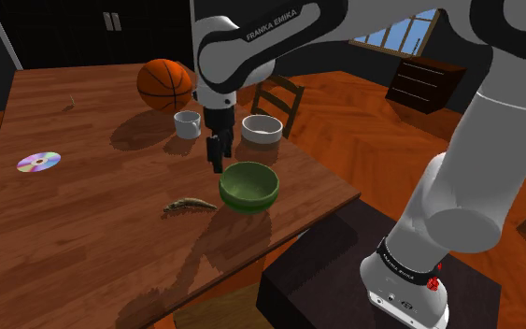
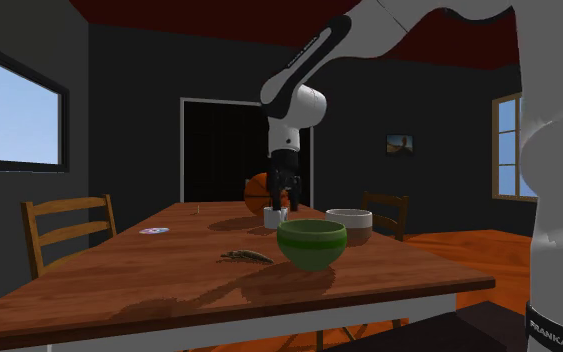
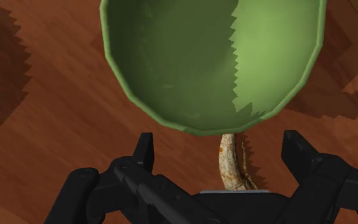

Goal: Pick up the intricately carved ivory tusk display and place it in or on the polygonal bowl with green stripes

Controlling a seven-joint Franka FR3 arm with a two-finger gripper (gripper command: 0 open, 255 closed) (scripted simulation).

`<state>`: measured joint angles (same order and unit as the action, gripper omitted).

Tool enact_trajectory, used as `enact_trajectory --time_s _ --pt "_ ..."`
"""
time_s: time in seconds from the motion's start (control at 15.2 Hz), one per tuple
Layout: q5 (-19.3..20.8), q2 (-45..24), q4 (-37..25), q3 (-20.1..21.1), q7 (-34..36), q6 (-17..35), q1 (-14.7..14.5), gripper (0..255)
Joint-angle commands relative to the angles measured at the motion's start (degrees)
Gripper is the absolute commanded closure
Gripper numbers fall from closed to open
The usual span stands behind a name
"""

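Hanging well above the wooden table (image 1: 83,215) with its fingers spread and nothing between them, the black gripper (image 1: 216,161) (image 2: 284,195) (image 3: 220,149) sits beside the green faceted bowl (image 1: 251,198) (image 2: 311,245) (image 3: 171,63). The carved tusk (image 1: 188,205) (image 2: 247,256) (image 3: 231,165) lies flat on the table below it, on that side of the bowl, toward the shoulder view's left. In the wrist view the tusk's long axis runs from the bowl's rim back toward the hand, crossing the line between the fingers, so I judge a descent past the bowl needs little or no turning of the wrist.
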<state>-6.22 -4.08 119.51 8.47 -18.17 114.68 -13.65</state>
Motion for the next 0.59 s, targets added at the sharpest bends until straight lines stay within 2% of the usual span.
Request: enact_trajectory --time_s 0.0,0.53 --pt "0.75 -3.79 -2.82 0.99 -1.42 0.78 -1.03 0" --pt "4.39 -16.08 -11.85 4.32 -5.49 3.14 -5.38 0"
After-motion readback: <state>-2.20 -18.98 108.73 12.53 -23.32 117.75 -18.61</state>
